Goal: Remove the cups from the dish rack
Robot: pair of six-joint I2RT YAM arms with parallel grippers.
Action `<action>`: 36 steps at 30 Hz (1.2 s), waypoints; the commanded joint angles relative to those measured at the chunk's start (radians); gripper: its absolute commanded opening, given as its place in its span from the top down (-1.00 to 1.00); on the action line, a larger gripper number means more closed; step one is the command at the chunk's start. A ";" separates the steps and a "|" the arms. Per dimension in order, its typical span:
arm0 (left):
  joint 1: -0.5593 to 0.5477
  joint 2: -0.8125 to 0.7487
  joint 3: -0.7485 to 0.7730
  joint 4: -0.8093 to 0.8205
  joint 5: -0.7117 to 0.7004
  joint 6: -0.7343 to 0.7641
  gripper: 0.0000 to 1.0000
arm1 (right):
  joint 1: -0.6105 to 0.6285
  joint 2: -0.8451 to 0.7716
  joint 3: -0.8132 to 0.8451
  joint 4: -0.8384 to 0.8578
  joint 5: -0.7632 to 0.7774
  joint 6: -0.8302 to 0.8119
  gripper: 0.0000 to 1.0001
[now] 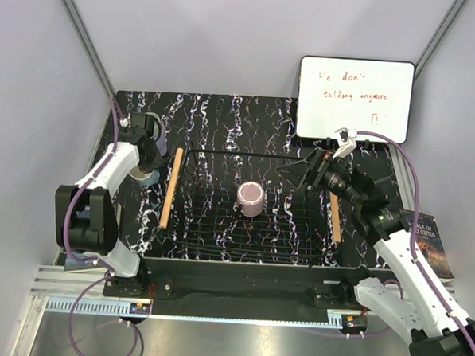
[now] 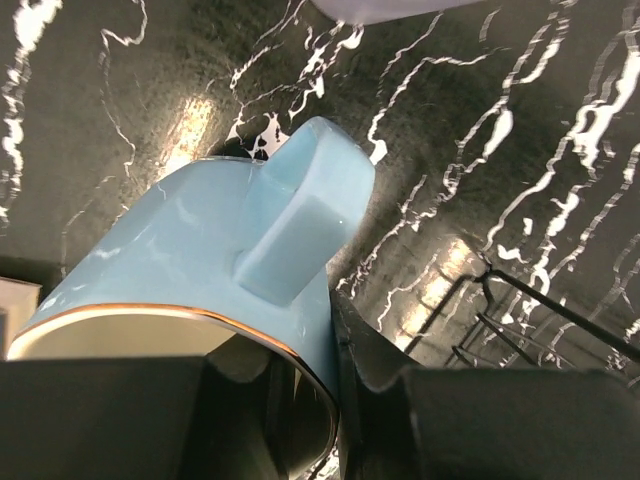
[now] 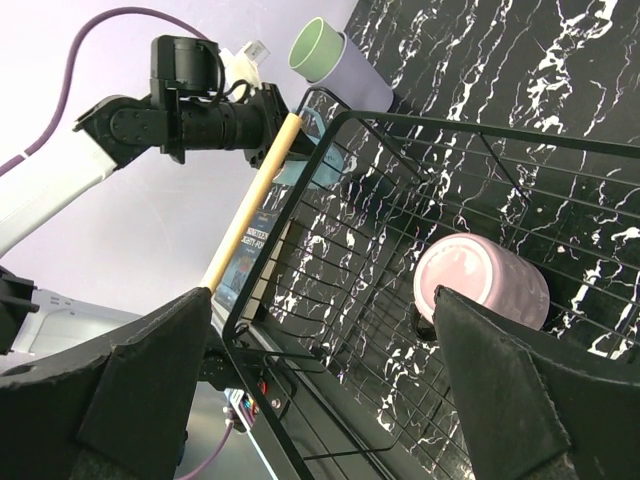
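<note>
Cups first, in the top view. One pink cup [image 1: 251, 199] stands in the middle of the rack [image 1: 223, 152]. At the left of the frame, outside the rack and past the wooden bar [image 1: 171, 188], the left tool [image 1: 148, 172] is clenched on the blue mug [image 1: 151, 178]. The right tool [image 1: 308, 170] hangs over the rack's upper right corner, spread wide and holding nothing.

In the left wrist view, the mug fills the lower left and is held mouth up, with its handle [image 2: 300, 225] facing us. It is shiny pale blue with a thin gold line around its mouth. One finger sits inside the mouth and one outside, pinching the wall. I think the mug is light and hard but smooth, so it could slip. The rim wall or the handle looks like the best place to hold. The black counter [image 2: 520, 150] is below it.

In the right wrist view, the pink cup rests on the wires at the lower right. It looks light and round. A purple cup [image 3: 345, 70] with a green inside sits at the top, just past the rack's corner.
</note>
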 commanded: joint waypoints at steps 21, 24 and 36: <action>0.019 0.106 0.047 -0.024 0.037 -0.057 0.77 | 0.002 0.007 -0.026 0.011 0.034 0.001 -0.99; 0.019 0.069 0.051 -0.027 0.033 -0.045 0.36 | 0.002 0.016 -0.024 0.011 0.032 0.001 -0.99; 0.017 -0.066 0.161 -0.076 0.050 -0.052 -0.36 | 0.000 0.033 -0.020 0.014 0.029 -0.013 -1.00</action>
